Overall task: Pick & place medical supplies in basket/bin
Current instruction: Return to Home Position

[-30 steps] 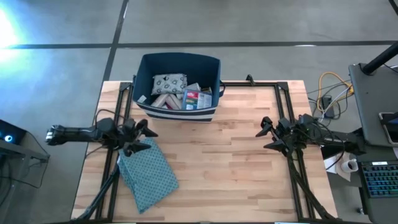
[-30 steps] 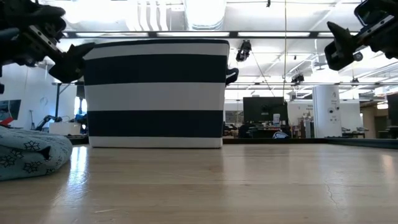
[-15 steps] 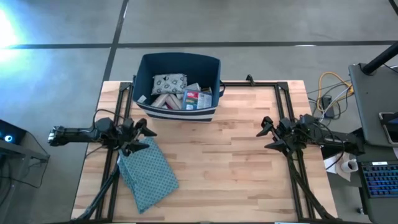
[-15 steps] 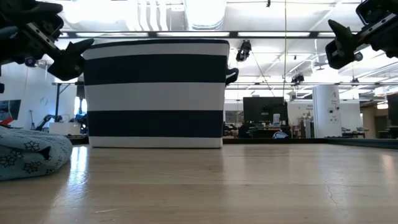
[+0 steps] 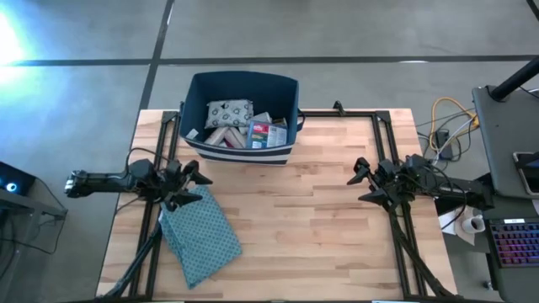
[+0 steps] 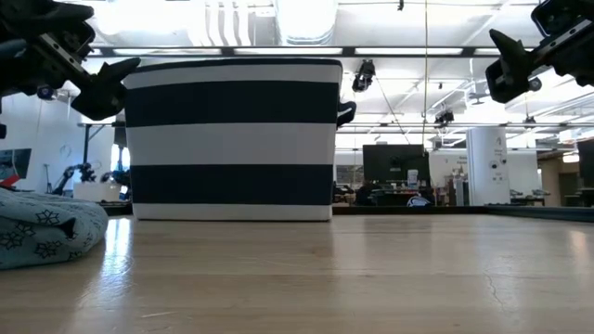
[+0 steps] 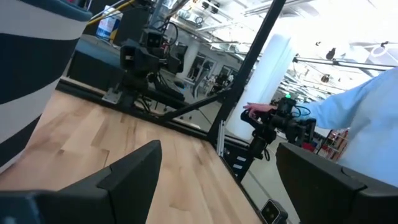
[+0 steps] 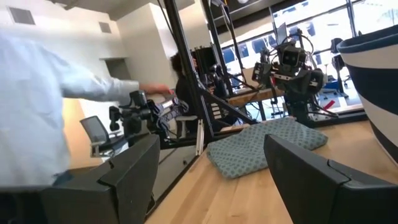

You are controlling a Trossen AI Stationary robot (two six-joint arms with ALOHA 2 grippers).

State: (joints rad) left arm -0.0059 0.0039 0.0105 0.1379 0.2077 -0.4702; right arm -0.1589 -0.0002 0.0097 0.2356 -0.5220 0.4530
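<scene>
The left gripper point(image 5: 193, 187) hung open and empty over the teal cloth point(image 5: 202, 232); the right gripper point(image 5: 358, 181) gaped empty too; the medical supplies point(image 5: 242, 129) lay in the bin point(image 5: 288, 91), well apart from both.

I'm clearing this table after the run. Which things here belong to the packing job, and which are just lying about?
Job:
navy striped bin
grey patterned pouch, inside it
boxed supplies, inside it

Lying about:
teal dotted cloth, on the table
cables, off the table
keyboard, off the table
</scene>
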